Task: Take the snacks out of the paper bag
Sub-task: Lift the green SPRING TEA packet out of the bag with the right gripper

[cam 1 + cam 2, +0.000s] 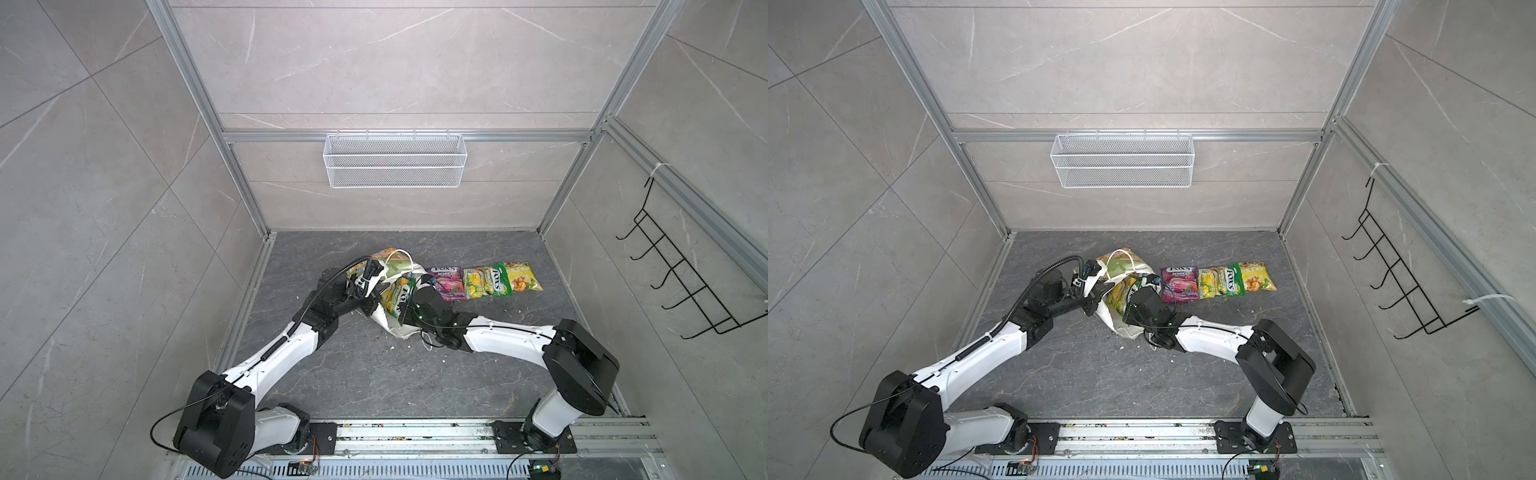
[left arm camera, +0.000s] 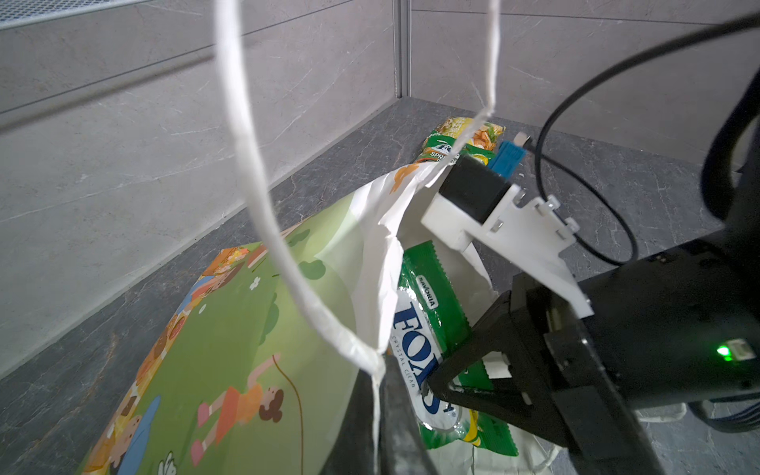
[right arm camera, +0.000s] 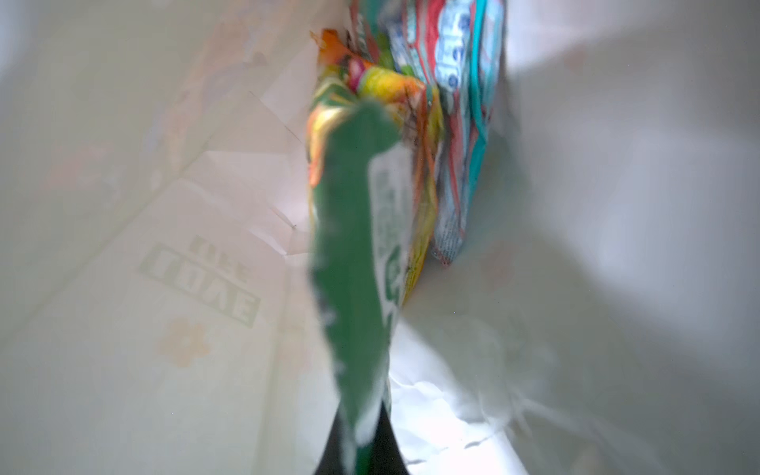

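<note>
The paper bag (image 1: 395, 266) (image 1: 1119, 266) lies on its side on the dark floor, its mouth facing the arms. My left gripper (image 2: 376, 370) (image 1: 371, 293) is shut on the bag's rim where a cord handle (image 2: 255, 185) joins. My right gripper (image 3: 364, 432) (image 2: 432, 386) reaches into the mouth and is shut on a green FOX'S snack pouch (image 2: 427, 325) (image 1: 392, 301) (image 3: 353, 246). Deeper inside lie a teal-red pouch (image 3: 460, 103) and an orange-yellow one (image 3: 382, 82). On the floor to the right of the bag lie a purple pouch (image 1: 446, 282), a yellow-green pouch (image 1: 486, 282) and a yellow pouch (image 1: 525, 276).
A white wire mesh basket (image 1: 395, 160) hangs on the back wall. A black wire hook rack (image 1: 681, 270) is fixed to the right wall. Aluminium frame posts stand at the back corners. White crumbs dot the floor (image 1: 374, 374).
</note>
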`<state>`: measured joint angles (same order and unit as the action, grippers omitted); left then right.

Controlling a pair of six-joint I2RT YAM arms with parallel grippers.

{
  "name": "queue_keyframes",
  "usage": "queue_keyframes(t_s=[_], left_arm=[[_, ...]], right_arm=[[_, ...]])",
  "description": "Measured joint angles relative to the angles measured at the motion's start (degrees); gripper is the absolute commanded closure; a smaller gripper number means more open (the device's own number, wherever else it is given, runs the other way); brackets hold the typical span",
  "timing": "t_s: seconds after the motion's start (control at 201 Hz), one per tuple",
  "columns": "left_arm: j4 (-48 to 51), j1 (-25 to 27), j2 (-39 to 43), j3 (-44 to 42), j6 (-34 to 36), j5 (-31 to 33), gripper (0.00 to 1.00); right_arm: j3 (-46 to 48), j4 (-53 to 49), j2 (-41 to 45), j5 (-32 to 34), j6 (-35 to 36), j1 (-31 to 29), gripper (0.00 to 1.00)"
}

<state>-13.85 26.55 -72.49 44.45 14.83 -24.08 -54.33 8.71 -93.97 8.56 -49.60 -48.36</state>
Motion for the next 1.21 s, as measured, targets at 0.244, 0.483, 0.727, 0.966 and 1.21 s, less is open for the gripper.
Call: queue_keyframes(t_s=[0.244,0.483,0.727,0.966,1.21], left_arm=[[0.0,0.0,-0.1,0.0,0.0,0.8,1.00],[0.0,0.0,-0.1,0.0,0.0,1.6,1.00],[-0.5,0.0,-0.1,0.0,0.1,2.6,1.00],[-1.4,0.0,-0.4,0.0,0.2,3.2,1.00],[-1.9,0.0,-0.7,0.0,0.4,3.7,1.00]], right_arm=[[-0.3,-7.4,7.5,-3.1,4.3,0.6,1.00],[-4.6,-17.9,13.4,-11.4,9.6,1.9,1.00],[-6.9,-29.5,24.5,-17.6,17.6,3.2,1.00],[-7.6,-37.7,33.9,-15.8,21.0,5.6,1.00],[-3.6,-44.7,46.4,1.9,16.9,7.8,1.00]])
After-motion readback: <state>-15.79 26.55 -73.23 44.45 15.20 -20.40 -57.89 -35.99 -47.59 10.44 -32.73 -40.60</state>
